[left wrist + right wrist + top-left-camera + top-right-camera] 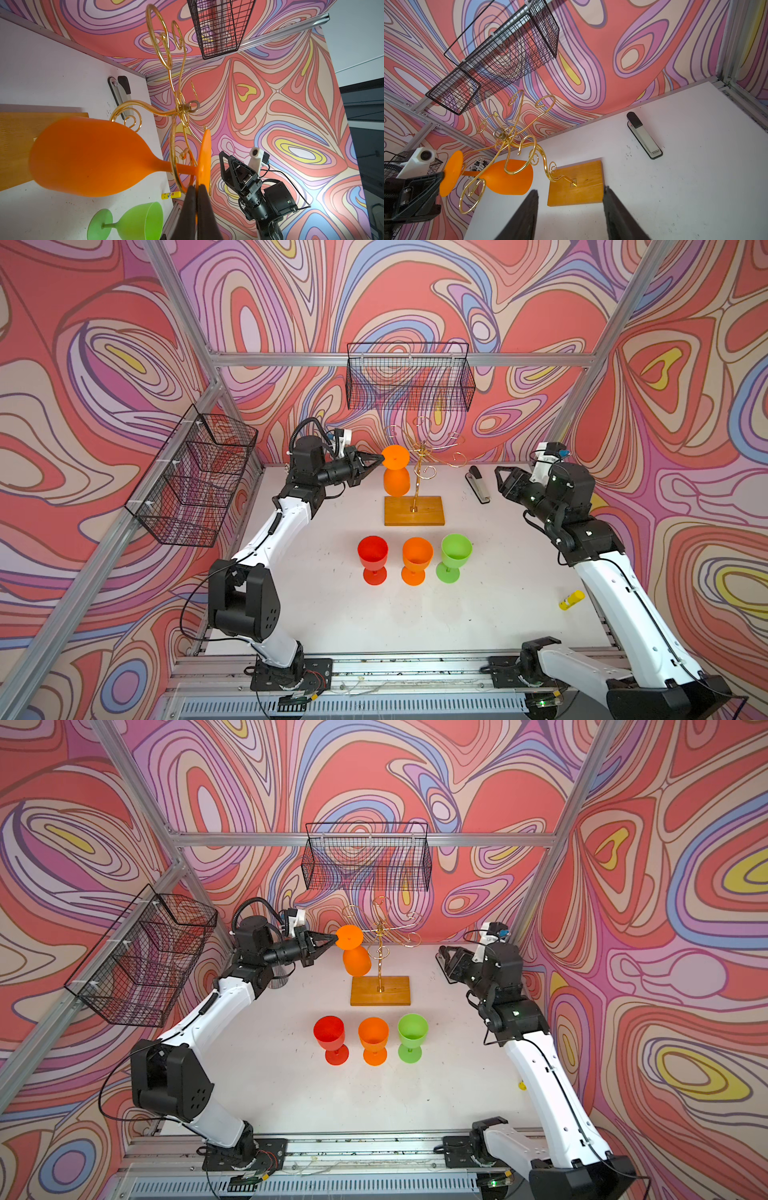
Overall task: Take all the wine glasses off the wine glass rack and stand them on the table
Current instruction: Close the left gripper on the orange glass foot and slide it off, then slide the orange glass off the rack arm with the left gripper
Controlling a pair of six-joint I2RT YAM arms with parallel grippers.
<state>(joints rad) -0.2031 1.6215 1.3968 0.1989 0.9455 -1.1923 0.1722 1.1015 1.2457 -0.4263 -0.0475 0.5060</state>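
The orange plastic wine glass (pixel 396 484) hangs bowl-down on the thin gold wire wine glass rack (pixel 399 515), which stands on a honey-coloured wooden base, on the side nearest my left arm. Its stem runs through a curled gold hook (pixel 174 166) and its round flat foot (pixel 204 153) sits above that wire, which is what holds it up. The bowl hangs slightly tilted. The left gripper (pixel 196 188) reaches in roughly level from the outer side, away from the pole. Its jaws are pinched tight on the outer edge of the foot, the part clearest of the wire. The glass therefore lies straight ahead of the pincer tips, foot edge between them and bowl below. I judge the grasp made and the removal not yet done, since the stem is inside the hook. The right gripper (pixel 501 481) stands well apart across the table, half wide and holding nothing. I note one risk: a pinch on so thin an edge may slip, or drag the rack.
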